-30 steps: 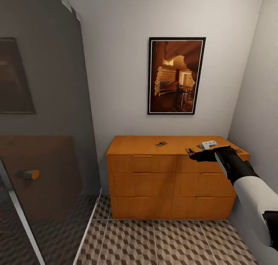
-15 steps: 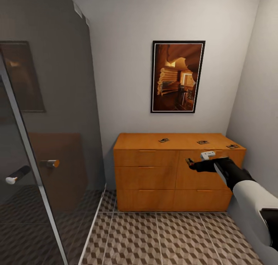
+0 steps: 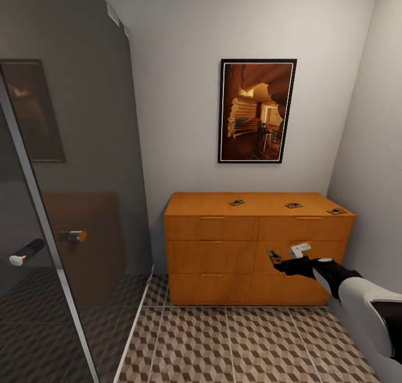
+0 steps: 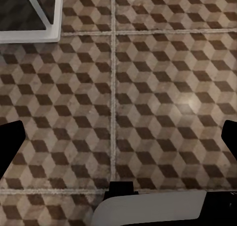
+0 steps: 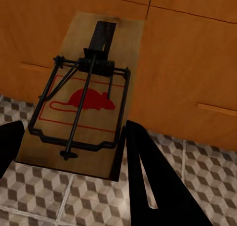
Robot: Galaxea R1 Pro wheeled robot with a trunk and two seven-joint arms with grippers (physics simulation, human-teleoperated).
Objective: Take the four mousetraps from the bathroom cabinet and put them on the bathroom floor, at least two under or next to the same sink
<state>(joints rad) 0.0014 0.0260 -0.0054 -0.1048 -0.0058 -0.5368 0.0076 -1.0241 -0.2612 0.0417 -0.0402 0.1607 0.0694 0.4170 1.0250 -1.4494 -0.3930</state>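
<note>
We held one mousetrap point(image 3: 273, 256) in our right gripper point(image 3: 281, 262), low in front of the cabinet point(image 3: 258, 248).

In the head view our right gripper sat at the lower right of the frame, before the right column of drawers and above the bathroom floor point(image 3: 234, 344), its fingers clenched on the mousetrap. In the right wrist view that trap point(image 5: 84, 105) showed as a wooden plate with a red mouse print and black wire parts, pinched between the dark fingers point(image 5: 148, 181). Three more mousetraps lay on the cabinet top: one near the middle point(image 3: 237, 202), one further right point(image 3: 293, 206), one by the right edge point(image 3: 336, 211). A framed picture point(image 3: 257, 110) hung above on the wall, and a dark glass shower panel point(image 3: 61, 204) filled the left side. Our left gripper point(image 4: 118, 137) hung over the floor tiles point(image 4: 148, 87), its fingers spread wide and grasping nothing.
</note>
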